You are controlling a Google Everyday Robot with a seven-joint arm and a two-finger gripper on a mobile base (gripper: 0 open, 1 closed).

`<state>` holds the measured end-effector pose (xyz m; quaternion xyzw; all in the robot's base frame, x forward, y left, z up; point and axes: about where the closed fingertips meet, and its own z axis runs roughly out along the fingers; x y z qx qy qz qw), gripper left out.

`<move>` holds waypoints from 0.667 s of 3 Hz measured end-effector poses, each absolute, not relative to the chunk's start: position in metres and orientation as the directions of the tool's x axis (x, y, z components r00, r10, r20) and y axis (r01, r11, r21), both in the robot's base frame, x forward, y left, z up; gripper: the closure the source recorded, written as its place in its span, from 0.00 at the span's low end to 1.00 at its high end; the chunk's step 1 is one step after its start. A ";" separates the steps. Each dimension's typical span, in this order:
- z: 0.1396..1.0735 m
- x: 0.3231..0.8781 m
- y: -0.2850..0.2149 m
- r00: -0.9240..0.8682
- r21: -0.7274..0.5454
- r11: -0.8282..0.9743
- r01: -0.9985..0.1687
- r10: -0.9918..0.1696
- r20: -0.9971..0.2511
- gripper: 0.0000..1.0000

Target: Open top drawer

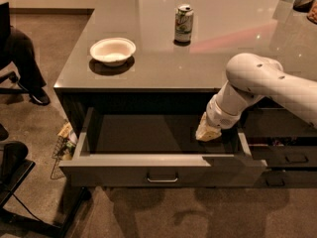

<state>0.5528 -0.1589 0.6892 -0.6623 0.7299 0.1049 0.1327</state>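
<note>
The top drawer [124, 167] stands pulled out wide from under the grey counter [163, 68]. Its flat front carries a small central bar handle [162, 177], and its broad shallow interior [143, 133] holds nothing I can see. My gripper [207, 133] hangs on the white arm [257, 83] over the right part of the drawer's interior, above the floor of the drawer and apart from the handle.
A white bowl [113, 50] and a drink can [184, 23] stand on the counter. Further grey drawers with handles [296, 157] are at the right. A seated person's legs [22, 63] and a chair base [15, 182] are at the left, with a wire basket [63, 148] beside the drawer.
</note>
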 end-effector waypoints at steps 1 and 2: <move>0.689 0.553 -0.159 -0.087 -0.023 0.101 -0.995 -0.939 -0.333 1.00; 0.670 0.531 -0.162 -0.111 0.022 0.109 -0.994 -0.936 -0.333 1.00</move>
